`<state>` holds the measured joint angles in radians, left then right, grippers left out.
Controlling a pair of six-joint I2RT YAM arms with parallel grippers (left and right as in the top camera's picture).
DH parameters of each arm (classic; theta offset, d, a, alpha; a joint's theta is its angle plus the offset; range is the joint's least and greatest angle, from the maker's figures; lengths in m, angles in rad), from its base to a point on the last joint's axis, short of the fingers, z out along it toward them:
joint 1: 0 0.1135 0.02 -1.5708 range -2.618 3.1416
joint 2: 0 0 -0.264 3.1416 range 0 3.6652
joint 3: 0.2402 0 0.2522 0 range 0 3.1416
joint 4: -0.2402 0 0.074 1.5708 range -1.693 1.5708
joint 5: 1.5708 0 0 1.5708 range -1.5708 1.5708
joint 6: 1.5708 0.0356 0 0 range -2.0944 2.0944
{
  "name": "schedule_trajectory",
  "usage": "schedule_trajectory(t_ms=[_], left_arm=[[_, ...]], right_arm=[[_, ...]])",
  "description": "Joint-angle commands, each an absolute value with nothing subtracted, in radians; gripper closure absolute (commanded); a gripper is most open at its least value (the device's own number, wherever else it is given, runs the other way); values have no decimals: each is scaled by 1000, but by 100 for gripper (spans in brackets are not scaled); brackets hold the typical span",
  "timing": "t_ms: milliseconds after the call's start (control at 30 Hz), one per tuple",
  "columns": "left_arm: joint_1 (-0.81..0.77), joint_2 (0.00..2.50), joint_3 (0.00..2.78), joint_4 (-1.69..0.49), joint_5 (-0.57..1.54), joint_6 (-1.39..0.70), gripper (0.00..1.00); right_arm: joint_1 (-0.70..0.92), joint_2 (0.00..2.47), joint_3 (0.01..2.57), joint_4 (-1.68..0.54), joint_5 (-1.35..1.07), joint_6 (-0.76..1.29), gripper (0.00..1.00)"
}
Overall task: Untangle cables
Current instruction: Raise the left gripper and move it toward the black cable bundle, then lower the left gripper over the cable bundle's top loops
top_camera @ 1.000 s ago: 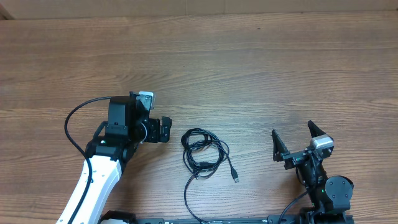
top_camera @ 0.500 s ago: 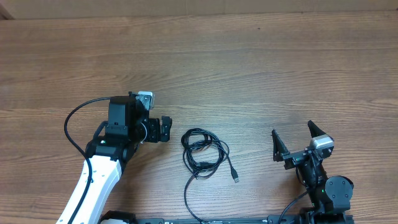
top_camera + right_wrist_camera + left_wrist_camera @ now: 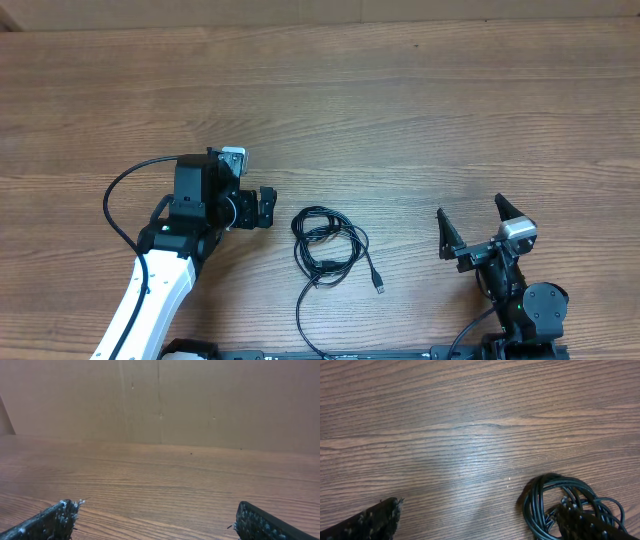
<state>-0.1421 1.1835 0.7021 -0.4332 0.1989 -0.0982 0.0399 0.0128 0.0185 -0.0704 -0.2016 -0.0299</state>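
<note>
The cables [image 3: 328, 245] lie as one tangled black coil on the wooden table, near the front middle. One strand ends in a small plug [image 3: 379, 286]; another runs down off the front edge. My left gripper [image 3: 266, 208] is open, just left of the coil and apart from it. In the left wrist view the coil [image 3: 555, 505] sits at the lower right, beside my right fingertip [image 3: 590, 527]. My right gripper [image 3: 472, 228] is open and empty at the front right, far from the coil. The right wrist view shows no cable.
The wooden table [image 3: 420, 110] stretches back to a cardboard wall [image 3: 160, 400]. The left arm's thick black wire [image 3: 115, 205] loops out to its left.
</note>
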Motion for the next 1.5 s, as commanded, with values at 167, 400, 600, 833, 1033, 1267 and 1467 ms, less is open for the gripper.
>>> schedule_trajectory(t_ms=[167,400,600,833,1033,1267,1467], left_arm=[[-138,1191,730,-437,210,-105,0],[-138,1191,730,-442,211,-105,0],[-138,1191,730,-439,267,-104,0],[-177,1191,730,-452,391,-17,0],[-277,1191,730,-456,368,-11,0],[-363,1194,730,-466,244,-79,0],[-368,1253,730,-475,200,-196,0]], right_arm=[[37,3,8,-66,-191,-27,0],[37,3,8,-66,-191,-27,0],[37,3,8,-66,-191,-27,0],[37,3,8,-66,-191,-27,0],[37,3,8,-66,-191,-27,0],[37,3,8,-66,-191,-27,0],[37,3,8,-66,-191,-27,0]])
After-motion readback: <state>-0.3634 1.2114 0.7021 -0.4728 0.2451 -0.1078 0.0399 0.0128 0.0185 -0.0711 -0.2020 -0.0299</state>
